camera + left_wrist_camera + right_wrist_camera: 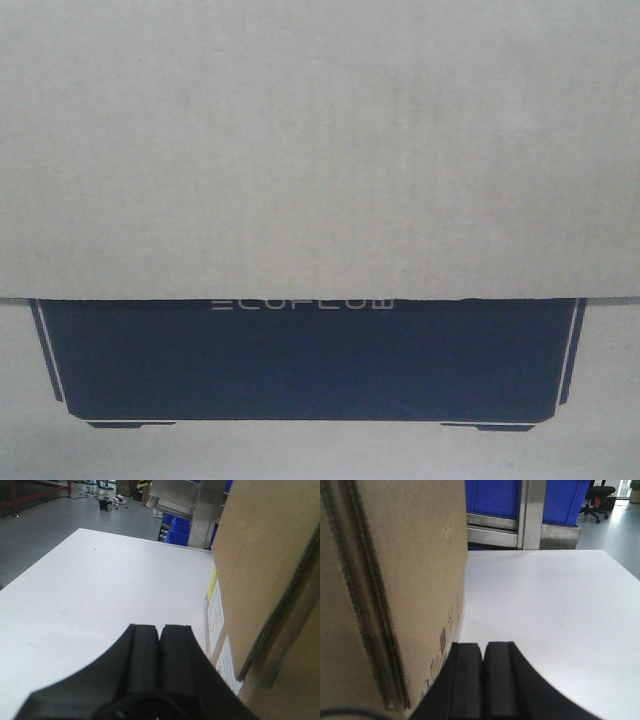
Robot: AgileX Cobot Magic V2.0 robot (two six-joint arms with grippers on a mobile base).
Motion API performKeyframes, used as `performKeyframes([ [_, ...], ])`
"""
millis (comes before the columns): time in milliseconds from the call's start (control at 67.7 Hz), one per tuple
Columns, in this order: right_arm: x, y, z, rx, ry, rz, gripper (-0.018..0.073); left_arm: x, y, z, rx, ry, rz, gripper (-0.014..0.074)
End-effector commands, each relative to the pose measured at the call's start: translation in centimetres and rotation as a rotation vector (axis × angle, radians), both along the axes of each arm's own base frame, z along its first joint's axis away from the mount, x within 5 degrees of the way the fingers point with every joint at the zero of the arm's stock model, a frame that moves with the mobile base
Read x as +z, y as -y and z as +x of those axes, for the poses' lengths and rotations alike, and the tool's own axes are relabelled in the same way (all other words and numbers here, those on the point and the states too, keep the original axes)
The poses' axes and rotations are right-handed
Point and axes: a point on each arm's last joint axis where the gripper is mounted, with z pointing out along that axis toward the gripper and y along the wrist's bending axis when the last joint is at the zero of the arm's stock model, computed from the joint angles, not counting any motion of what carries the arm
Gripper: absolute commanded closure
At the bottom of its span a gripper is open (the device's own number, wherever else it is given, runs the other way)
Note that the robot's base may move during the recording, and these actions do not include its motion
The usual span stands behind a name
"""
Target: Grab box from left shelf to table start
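Note:
The brown cardboard box (320, 150) fills the front view, its dark blue panel with white "ECOFLOW" lettering across the lower half. It stands on the white table (100, 590). My left gripper (160, 627) is shut with nothing between its fingers, close beside the box's left side (260, 565), which carries white labels. My right gripper (484, 644) is shut too, empty, right next to the box's right side (410, 565). Whether either gripper touches the box I cannot tell. A silver metal shelf rail (492, 530) runs beyond the table's far edge.
Blue plastic bins (492, 497) sit behind the metal rail and upright. More blue bins (180, 530) and a metal rack (185, 500) lie past the table's far end. A red frame (30, 492) and an office chair (600, 497) stand on the grey floor.

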Motion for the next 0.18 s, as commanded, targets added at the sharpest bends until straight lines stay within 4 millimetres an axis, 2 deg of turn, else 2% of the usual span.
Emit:
performKeyframes([
  [0,0.75,0.06,-0.01,-0.008,0.1,0.001,0.0501,0.88,0.0,-0.09,0.0,0.095,-0.004,0.0689],
  [162,0.75,0.06,-0.01,-0.008,0.1,0.001,0.0501,0.88,0.0,-0.09,0.0,0.095,-0.004,0.0689],
])
